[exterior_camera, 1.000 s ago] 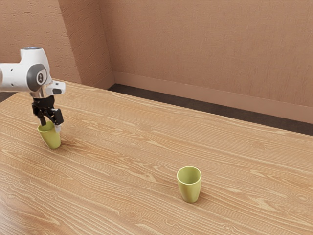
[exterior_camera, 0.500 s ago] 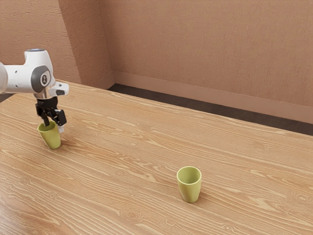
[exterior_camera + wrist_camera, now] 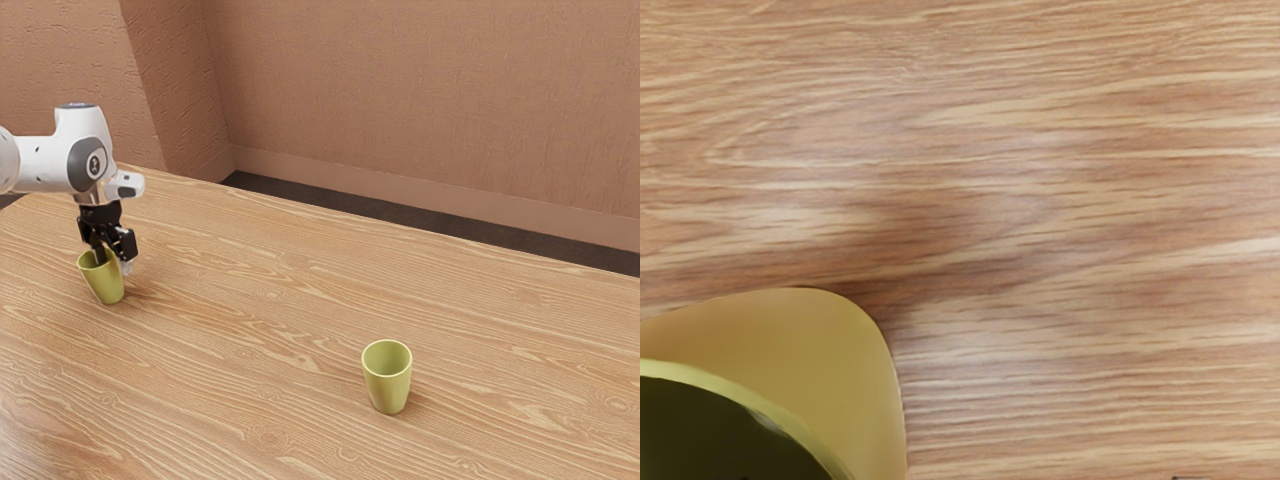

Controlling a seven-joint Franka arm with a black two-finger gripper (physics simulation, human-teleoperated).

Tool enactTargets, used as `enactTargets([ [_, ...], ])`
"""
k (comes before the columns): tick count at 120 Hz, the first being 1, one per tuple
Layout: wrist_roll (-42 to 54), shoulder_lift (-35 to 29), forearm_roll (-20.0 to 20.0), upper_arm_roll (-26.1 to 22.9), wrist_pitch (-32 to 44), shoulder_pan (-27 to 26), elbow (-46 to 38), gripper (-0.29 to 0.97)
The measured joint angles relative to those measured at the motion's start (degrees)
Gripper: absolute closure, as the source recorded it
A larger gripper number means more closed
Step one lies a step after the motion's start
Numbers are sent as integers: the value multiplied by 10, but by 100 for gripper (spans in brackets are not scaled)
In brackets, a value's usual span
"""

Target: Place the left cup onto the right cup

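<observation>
Leaning at a slight tilt near the exterior view's left, the left cup [image 3: 103,279] is being straddled at its rim by the gripper [image 3: 106,256]. The black fingers [image 3: 118,243] are being kept open, one inside the cup and one outside. The white arm [image 3: 60,160] is being brought in from the exterior view's left, above the cup. The right cup [image 3: 386,375] is being left upright on the wooden counter [image 3: 300,280], well apart toward the exterior view's right, its mouth facing up. In the wrist view, the left cup's pale green wall and dark inside are being shown just under the hand, over the counter's grain.
</observation>
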Motion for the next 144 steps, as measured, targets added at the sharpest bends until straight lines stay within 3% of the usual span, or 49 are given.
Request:
enactTargets([
  [144,-4,5,0,1,1,4,0,44],
])
